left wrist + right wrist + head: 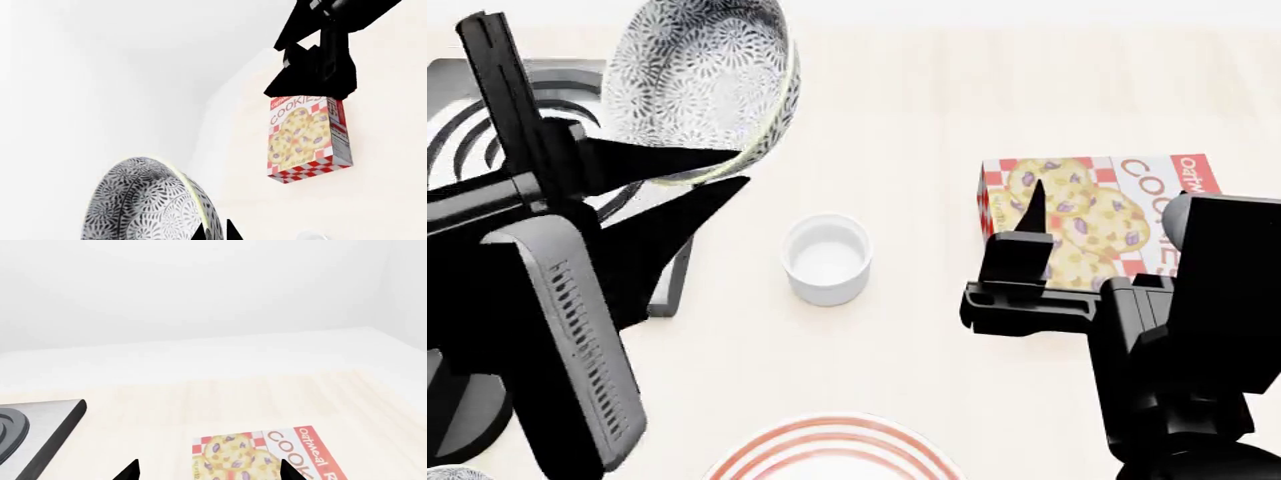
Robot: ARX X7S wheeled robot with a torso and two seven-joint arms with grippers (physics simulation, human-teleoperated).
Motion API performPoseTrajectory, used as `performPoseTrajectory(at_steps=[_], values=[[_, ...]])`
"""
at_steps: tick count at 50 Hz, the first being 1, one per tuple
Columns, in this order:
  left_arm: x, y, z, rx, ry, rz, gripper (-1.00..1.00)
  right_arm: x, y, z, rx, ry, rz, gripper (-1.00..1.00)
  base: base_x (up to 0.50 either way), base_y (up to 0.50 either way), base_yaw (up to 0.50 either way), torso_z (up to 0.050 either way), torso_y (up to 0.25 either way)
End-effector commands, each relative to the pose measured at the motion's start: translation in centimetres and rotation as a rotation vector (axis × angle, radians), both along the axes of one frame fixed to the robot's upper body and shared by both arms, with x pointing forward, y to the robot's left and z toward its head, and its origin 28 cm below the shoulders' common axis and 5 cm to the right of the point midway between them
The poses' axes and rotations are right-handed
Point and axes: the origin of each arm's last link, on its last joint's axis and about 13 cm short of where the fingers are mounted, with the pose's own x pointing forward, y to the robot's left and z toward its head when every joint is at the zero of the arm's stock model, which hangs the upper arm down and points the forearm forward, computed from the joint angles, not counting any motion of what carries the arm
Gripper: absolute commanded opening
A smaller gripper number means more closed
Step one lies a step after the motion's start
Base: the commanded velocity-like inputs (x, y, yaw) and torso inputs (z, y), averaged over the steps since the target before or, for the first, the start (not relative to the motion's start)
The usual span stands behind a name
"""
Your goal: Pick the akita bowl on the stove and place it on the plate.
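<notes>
Two grippers in view, both black. Left gripper clamped on the rim of the akita bowl, one finger inside the rim and one outside. Bowl tilted steeply, mouth turned toward the head camera, speckled floral pattern visible inside and out; raised off the stove, overlapping the stove's right edge and the pale wooden counter in the head view. Same bowl seen from the left wrist view, on edge, with fingertips at its rim.

Right gripper spread apart, holding nothing, positioned over the left end of the cookie box. Right wrist view confirms: two separated fingertips with bare counter and box between them.

Cookie box lying flat on the counter, red-and-white checked border, printed oatmeal cookies; also visible in the left wrist view and right wrist view.

Small plain white cup upright on the counter, between stove and cookie box, apart from both.

Plate at the near edge of the head view, red rings showing, only its far portion in frame; nothing resting on the visible part. Well apart from the bowl.

Stove corner also visible in the right wrist view, dark-grey slab with black burner rings.
</notes>
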Motion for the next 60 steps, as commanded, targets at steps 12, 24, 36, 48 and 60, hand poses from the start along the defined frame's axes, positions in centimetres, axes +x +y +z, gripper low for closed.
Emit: performPoseTrajectory(at_steps=[12,24,36,48,60], values=[[-3.5,0.5,-2.8,0.326,0.048,-0.193,-1.00,0.0,0.0,0.0,0.000,0.000,-0.001,1.00,0.00,0.00,0.00,0.000,0.001],[-4.1,-0.6,-3.7,0.371,0.092,-0.273,-1.00,0.0,0.0,0.0,0.000,0.001,0.000,1.00,0.00,0.00,0.00,0.000,0.000],[-3.6,-1.7,-5.0,0.373,0.113,-0.289,-1.00,-0.1,0.0,0.1,0.000,0.000,0.000,1.00,0.00,0.00,0.00,0.000,0.000],[-2.9,-2.5,-6.6,0.360,0.177,-0.291,-1.00,0.0,0.0,0.0,0.000,0.000,0.000,1.00,0.00,0.00,0.00,0.000,0.000],[-2.4,-2.7,-8.0,0.351,0.224,-0.269,-1.00,0.0,0.0,0.0,-0.001,-0.001,-0.001,1.00,0.00,0.00,0.00,0.000,0.001]])
